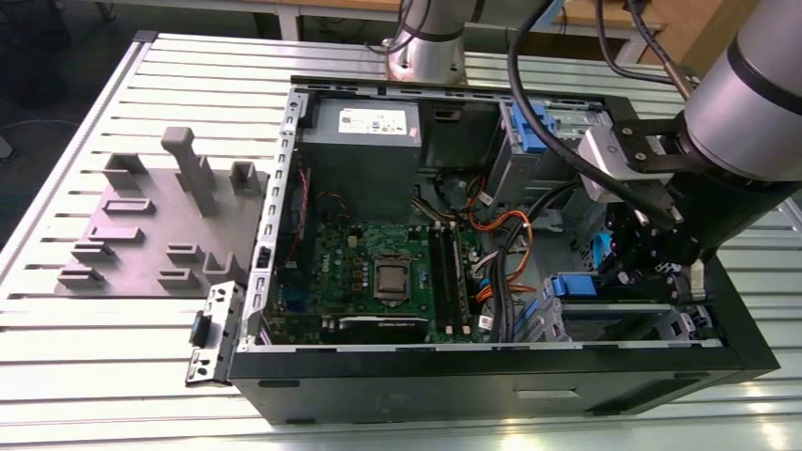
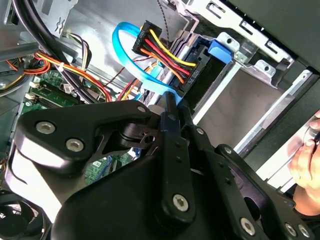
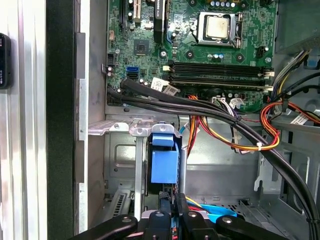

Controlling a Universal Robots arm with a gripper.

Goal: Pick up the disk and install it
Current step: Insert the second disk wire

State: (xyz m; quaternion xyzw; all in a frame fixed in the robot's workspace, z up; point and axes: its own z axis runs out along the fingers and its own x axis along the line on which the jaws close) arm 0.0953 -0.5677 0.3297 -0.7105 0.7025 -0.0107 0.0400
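Note:
The disk (image 3: 164, 167) stands in the drive bay at the open computer case's front corner, its blue carrier (image 1: 574, 285) facing out. In the first wrist view my gripper (image 3: 172, 204) is just behind the carrier's end, in line with it. Its black fingers (image 2: 168, 125) are nearly closed, their tips beside the blue plastic and a blue data cable (image 2: 131, 57). I cannot tell whether they pinch the carrier. In the exterior view my gripper (image 1: 641, 268) reaches down into the case at that view's right.
Bundled power cables (image 3: 240, 131) cross the case beside the bay, and a black connector (image 2: 172, 60) hangs close to my fingertips. The motherboard (image 1: 376, 268) and grey power supply (image 1: 363, 127) lie further in. A person's hand (image 2: 306, 160) is near the case wall. A grey fixture (image 1: 150, 225) sits on the table.

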